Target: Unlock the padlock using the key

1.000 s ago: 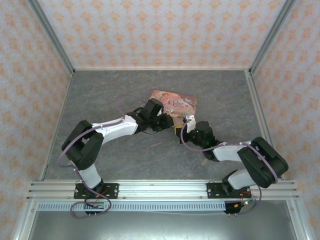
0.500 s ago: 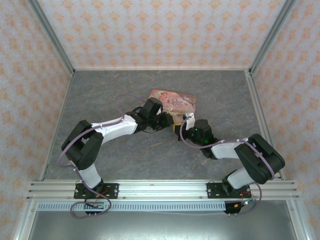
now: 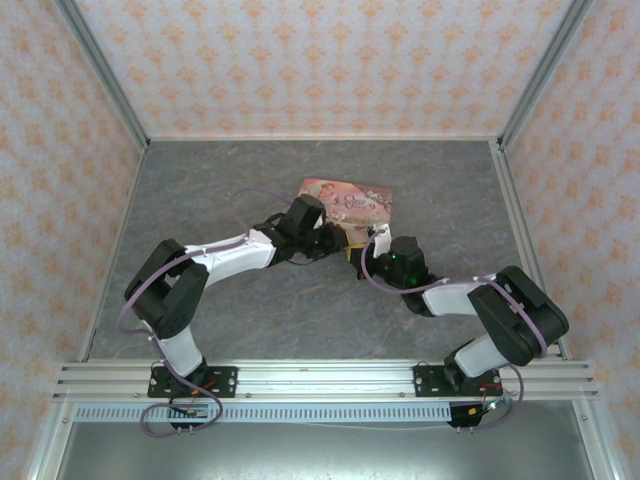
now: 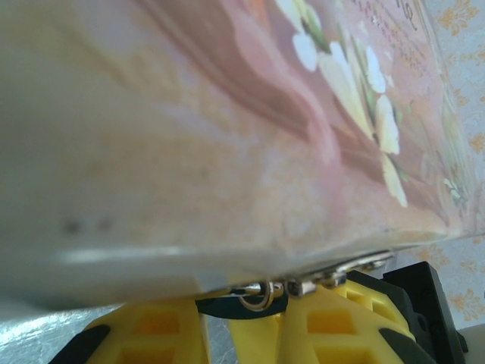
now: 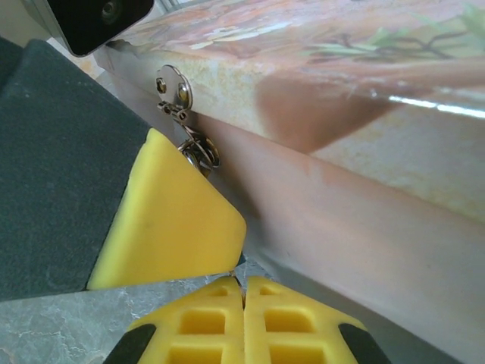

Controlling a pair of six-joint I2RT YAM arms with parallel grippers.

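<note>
my left pincer (image 4: 254,311) clamps the blue padlock (image 4: 221,305) at the clasp (image 5: 174,89) of the pink tin (image 5: 364,174), my right pincer (image 5: 244,292) stands closed just beside; i think next the key must find exactly the keyhole.

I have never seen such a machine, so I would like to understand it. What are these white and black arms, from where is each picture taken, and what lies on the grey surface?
These are two robot arms, the left arm and the right arm. They are bolted at the near edge of a grey table. The wide picture comes from a fixed camera above and behind them. The two close pictures come from small cameras on the wrists, so each shows its own yellow pincer. On the table lies a pink illustrated tin with a small metal latch on its side. Both pincers are at that side. The right pincer is shut. The left pincer sits at a small metal ring under the tin. Whether it grips anything, I cannot tell.
</note>
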